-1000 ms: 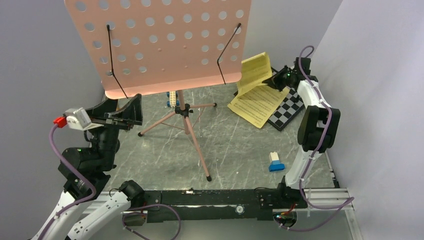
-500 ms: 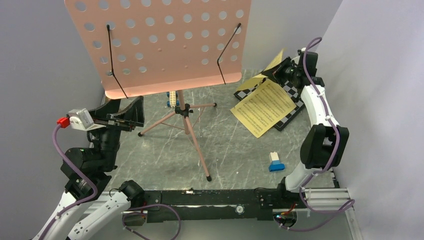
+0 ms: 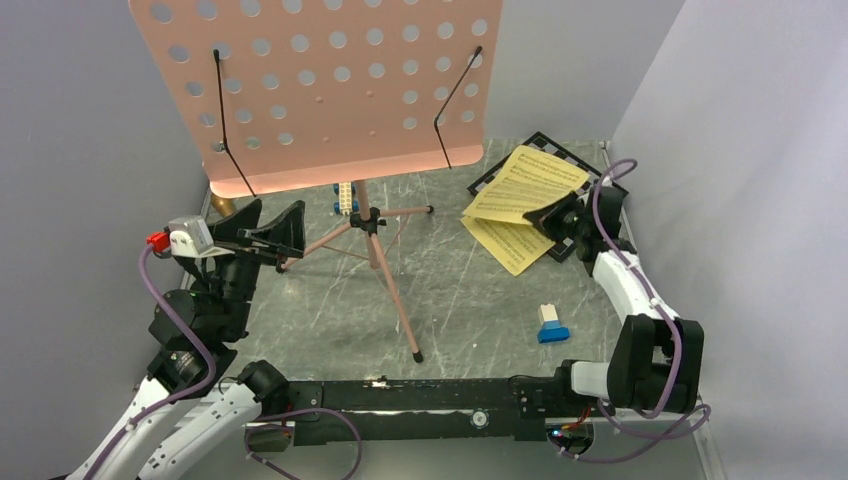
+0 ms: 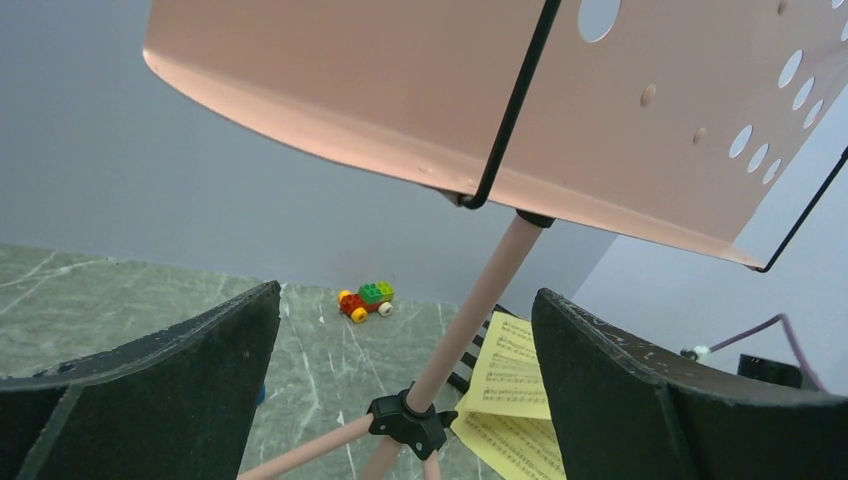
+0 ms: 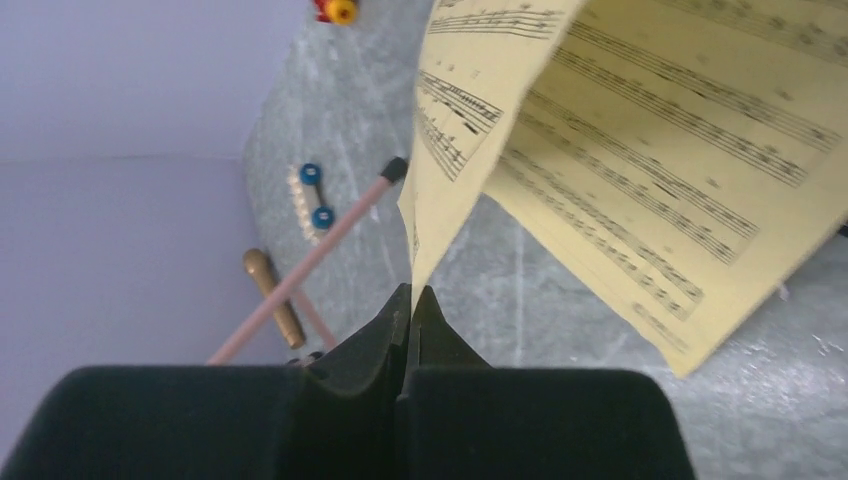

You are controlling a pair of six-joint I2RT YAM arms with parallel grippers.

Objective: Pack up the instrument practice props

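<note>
The pink music stand [image 3: 330, 90] stands mid-table on its tripod [image 3: 372, 228], its perforated desk filling the top of the view. My left gripper [image 3: 268, 228] is open, left of the tripod hub [image 4: 405, 418], with the pole [image 4: 480, 300] between the jaws' line of sight. My right gripper [image 3: 553, 215] is shut on a yellow sheet-music page [image 3: 530, 180] and holds it lifted; the page [image 5: 470, 110] rises from the pinched fingertips. A second yellow page [image 3: 510, 243] lies flat below. The gold-brown microphone [image 5: 272, 295] lies far left. The black mic stand is out of view.
A black-and-white chessboard [image 3: 545, 145] lies under the pages at back right. A blue and white brick toy [image 3: 550, 323] sits front right. A brick car [image 4: 366, 299] stands by the back wall. A blue-wheeled brick piece [image 3: 345, 198] is behind the tripod. Grey walls close both sides.
My right arm has drawn back toward the near side and lowered, keeping the pinched page over the chessboard. My left gripper has moved down a little.
</note>
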